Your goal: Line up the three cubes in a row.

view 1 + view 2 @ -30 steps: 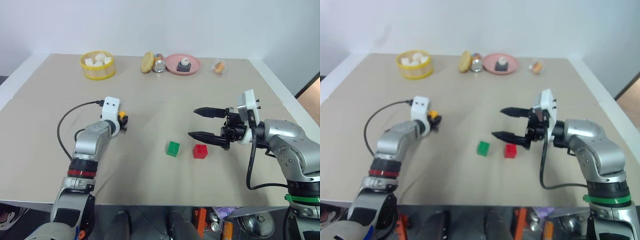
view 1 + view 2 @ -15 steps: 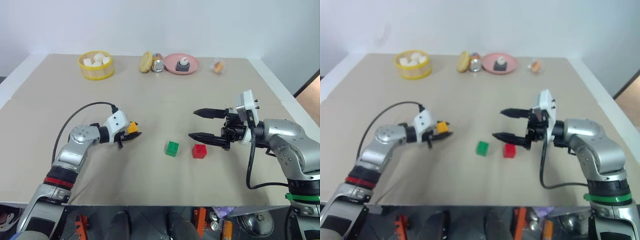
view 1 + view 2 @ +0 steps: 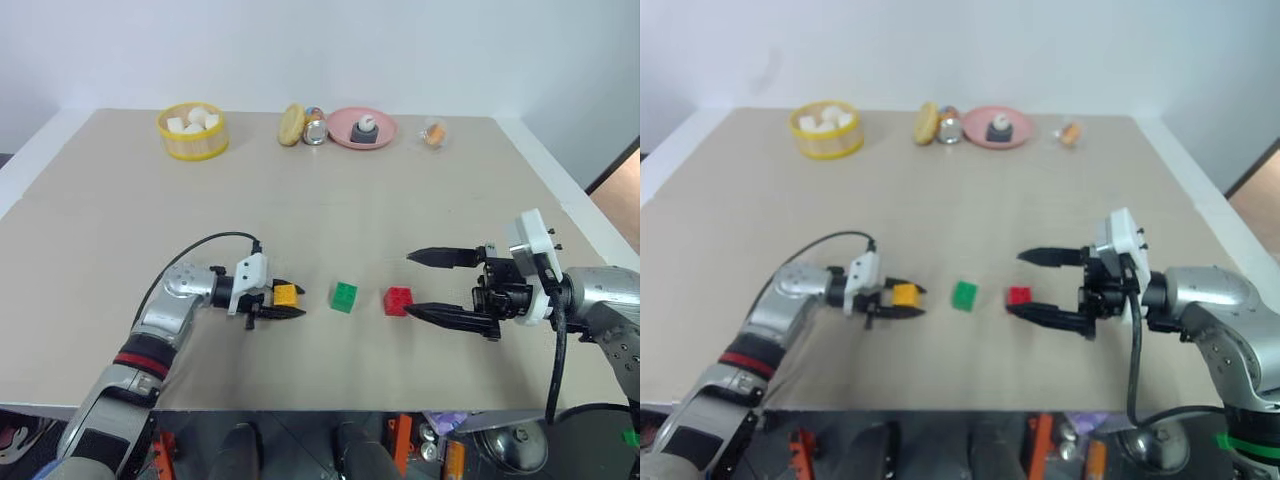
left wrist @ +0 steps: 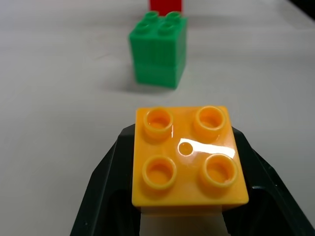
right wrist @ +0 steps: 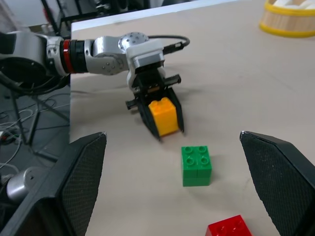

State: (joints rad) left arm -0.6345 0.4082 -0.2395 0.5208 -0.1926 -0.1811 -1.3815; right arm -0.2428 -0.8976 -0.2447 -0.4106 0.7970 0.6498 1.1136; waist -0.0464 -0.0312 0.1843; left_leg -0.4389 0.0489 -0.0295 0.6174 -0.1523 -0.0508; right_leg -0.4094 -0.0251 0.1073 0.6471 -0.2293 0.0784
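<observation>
My left gripper (image 3: 288,303) is shut on the orange-yellow cube (image 3: 285,295), low over the table and just left of the green cube (image 3: 344,296). The red cube (image 3: 398,300) sits a short way right of the green one, so the three lie roughly along one line. In the left wrist view the orange-yellow cube (image 4: 188,159) sits studs-up between the black fingers (image 4: 106,194), with the green cube (image 4: 158,49) beyond it. My right gripper (image 3: 440,286) stands open just right of the red cube, holding nothing.
Along the table's far edge stand a yellow basket (image 3: 194,132) of white chunks, a pink plate (image 3: 389,128) with a dark block and white ball, a can (image 3: 316,127) and a small wrapped item (image 3: 434,133).
My left gripper swung right and toward the near edge, carrying the orange-yellow cube close beside the green one. The right gripper drew back to the right and toward the near edge, its lower finger now beside the red cube.
</observation>
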